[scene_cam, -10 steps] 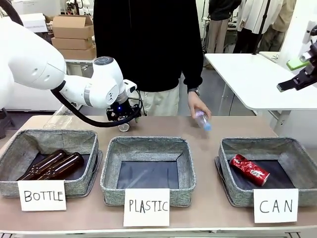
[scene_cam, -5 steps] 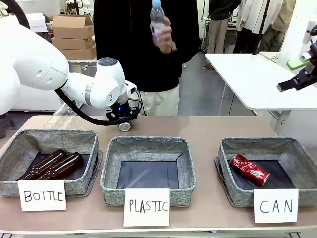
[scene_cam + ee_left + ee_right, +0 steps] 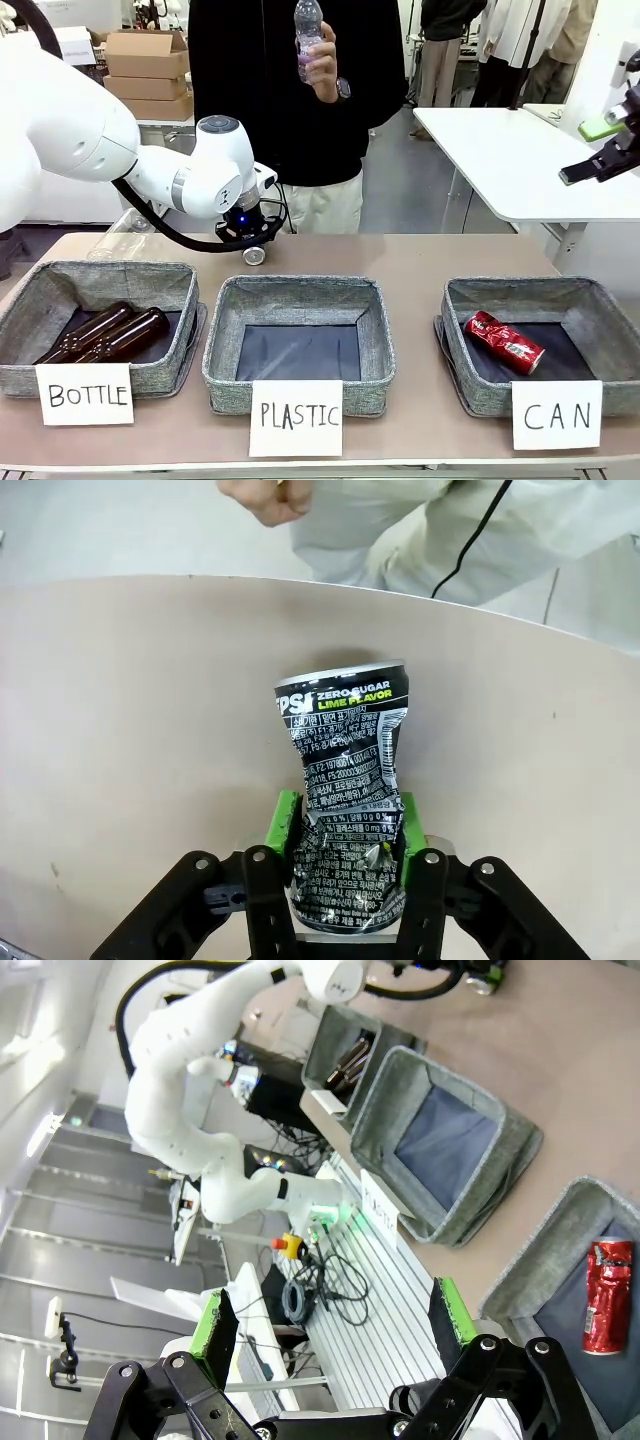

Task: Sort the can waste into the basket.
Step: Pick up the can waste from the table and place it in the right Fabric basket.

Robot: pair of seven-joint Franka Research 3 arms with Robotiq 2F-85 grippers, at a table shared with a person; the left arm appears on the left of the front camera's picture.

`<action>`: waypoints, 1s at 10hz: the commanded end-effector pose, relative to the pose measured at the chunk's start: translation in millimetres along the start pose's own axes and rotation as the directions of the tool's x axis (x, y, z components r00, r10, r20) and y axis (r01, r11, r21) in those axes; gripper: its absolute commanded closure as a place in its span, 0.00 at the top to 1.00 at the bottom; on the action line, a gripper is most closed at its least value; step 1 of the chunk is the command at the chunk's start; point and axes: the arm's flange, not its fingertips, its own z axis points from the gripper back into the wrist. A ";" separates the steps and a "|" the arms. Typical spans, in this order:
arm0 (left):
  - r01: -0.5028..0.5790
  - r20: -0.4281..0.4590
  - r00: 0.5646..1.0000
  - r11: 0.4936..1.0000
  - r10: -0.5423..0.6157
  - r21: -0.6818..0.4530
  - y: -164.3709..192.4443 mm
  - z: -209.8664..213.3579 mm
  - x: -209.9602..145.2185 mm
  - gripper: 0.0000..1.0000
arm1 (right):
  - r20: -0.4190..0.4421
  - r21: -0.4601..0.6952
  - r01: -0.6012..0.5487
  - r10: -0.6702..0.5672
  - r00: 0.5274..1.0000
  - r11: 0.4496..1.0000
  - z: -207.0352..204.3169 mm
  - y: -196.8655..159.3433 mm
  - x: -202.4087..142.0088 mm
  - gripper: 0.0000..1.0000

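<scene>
Left wrist view: left jaws pinch the crumpled black-and-silver can [image 3: 345, 780], while right jaws stand spread.

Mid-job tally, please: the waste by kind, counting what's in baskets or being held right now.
Crushed drink cans: 2, red can in the grey woven CAN basket, black-and-silver can in the left gripper.
Brown glass bottles: 2, BOTTLE basket.
Clear plastic bottles: 1, person's hand.
Total: 5.

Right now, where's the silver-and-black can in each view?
Front view: silver-and-black can just beyond the PLASTIC basket's far-left corner.
Left wrist view: can at centre, its lower end clamped.
Right wrist view: can tiny at the top edge, right of centre.
Shared landmark: left gripper shut on it.
</scene>
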 end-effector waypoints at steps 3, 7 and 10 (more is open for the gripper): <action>-0.066 0.003 0.998 0.997 0.066 0.030 9.9 10.1 3.7 0.00 | 0.009 -0.012 -0.002 0.002 1.000 1.000 -2.4 0.0 -0.9 1.00; 0.037 0.064 0.998 0.965 -0.021 -0.259 118.8 174.0 -47.0 0.00 | 0.009 -0.012 -0.002 0.002 1.000 1.000 -2.4 0.0 -0.9 1.00; 0.310 0.072 0.939 0.739 -0.336 -0.598 168.4 250.0 -132.6 0.00 | 0.009 -0.012 -0.002 0.002 1.000 1.000 -2.4 0.0 -0.9 1.00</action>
